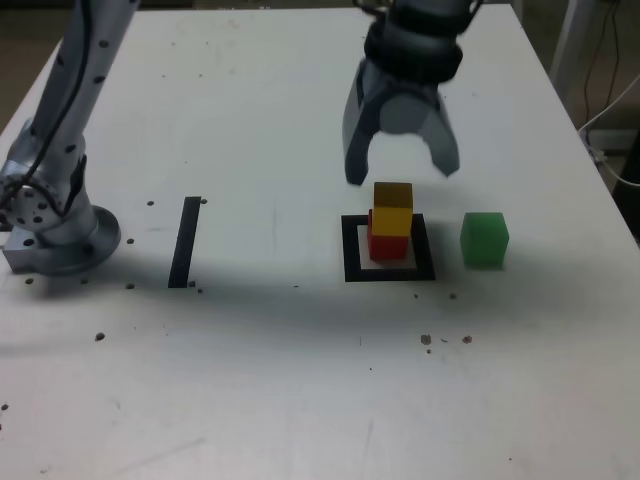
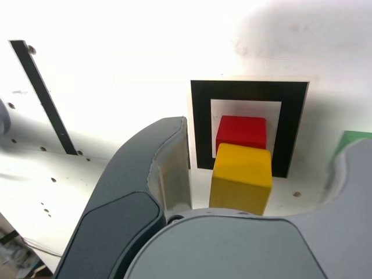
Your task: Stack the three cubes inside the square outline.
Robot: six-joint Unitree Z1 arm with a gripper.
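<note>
Yellow matte cube [image 1: 392,208] sits on top of a red matte cube [image 1: 387,244], the two forming a short stack inside the thick black square outline with a white centre [image 1: 351,248] on the white counter [image 1: 280,380]. The yellow one is seated slightly off square with the red one; in the wrist view the red cube's side face [image 2: 241,131] shows past the yellow cube's far edge [image 2: 242,176].

Grey two-fingered hand [image 1: 402,172] hangs directly above the stack, jaws spread wide and holding nothing. One fingertip [image 1: 355,170] is on the exterior view's left of the yellow cube, the other [image 1: 447,160] on its right, both clear of the block and a little above its top face. In the wrist view the yellow cube lies between the two fingers, touching neither.

Green matte cube [image 1: 484,239] rests on the counter just outside the outline, on the exterior view's right, near the frame but apart from it. In the wrist view only a green sliver [image 2: 351,140] shows beside one finger.

Straight black strip [image 1: 185,241] lies well to the exterior view's left of the outline. The arm's grey base [image 1: 55,235] stands at the far left edge of that view. Small dark specks dot the counter.
</note>
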